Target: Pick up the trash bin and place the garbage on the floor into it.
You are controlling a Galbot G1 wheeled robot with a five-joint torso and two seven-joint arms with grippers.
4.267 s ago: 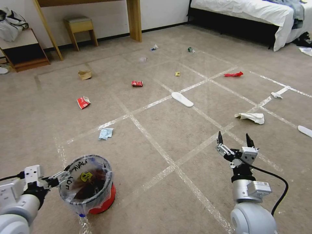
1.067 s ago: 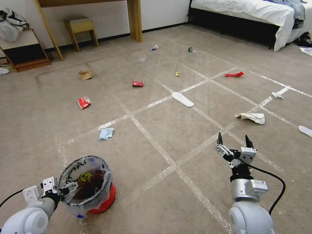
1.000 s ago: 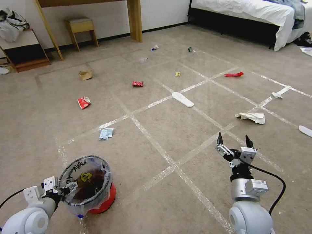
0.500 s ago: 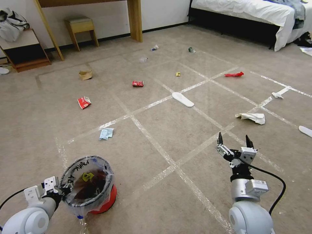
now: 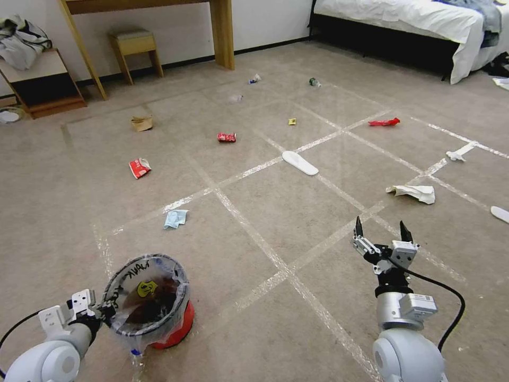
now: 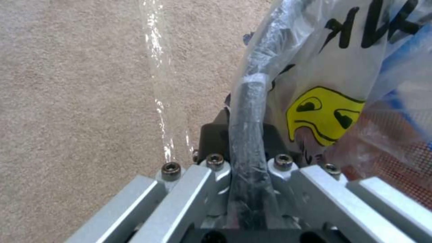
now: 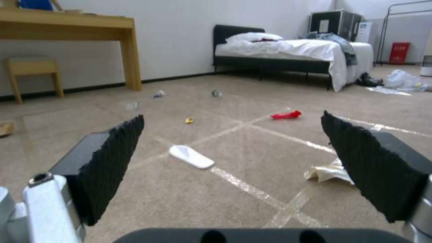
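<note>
The red trash bin [image 5: 177, 324] with its clear bag stands tilted on the floor [image 5: 297, 212] at the near left. My left gripper [image 5: 104, 310] is shut on the bin's rim [image 6: 246, 111], beside the bag's black writing and yellow sticker [image 6: 325, 114]. Low at the near right, my right gripper [image 5: 381, 229] is open and holds nothing, its black pads [image 7: 112, 158] wide apart. Garbage lies scattered: a blue mask [image 5: 175, 218], a red wrapper [image 5: 139, 167], a crushed red can [image 5: 226, 137], a brown paper bag [image 5: 141, 123], white paper [image 5: 413, 192] and another red wrapper [image 5: 383, 122].
White slippers [image 5: 300, 162] [image 5: 499, 213] lie on the carpet. A wooden desk leg [image 5: 222, 32], stool [image 5: 133, 48] and low shelf [image 5: 45, 79] line the far wall; a bed [image 5: 403, 21] stands at the back right. Tape lines cross the open carpet ahead.
My left arm has come down lower and closed its gripper on the rim. The bin has shifted slightly right and the whole view has drifted a little. The right arm is unchanged.
</note>
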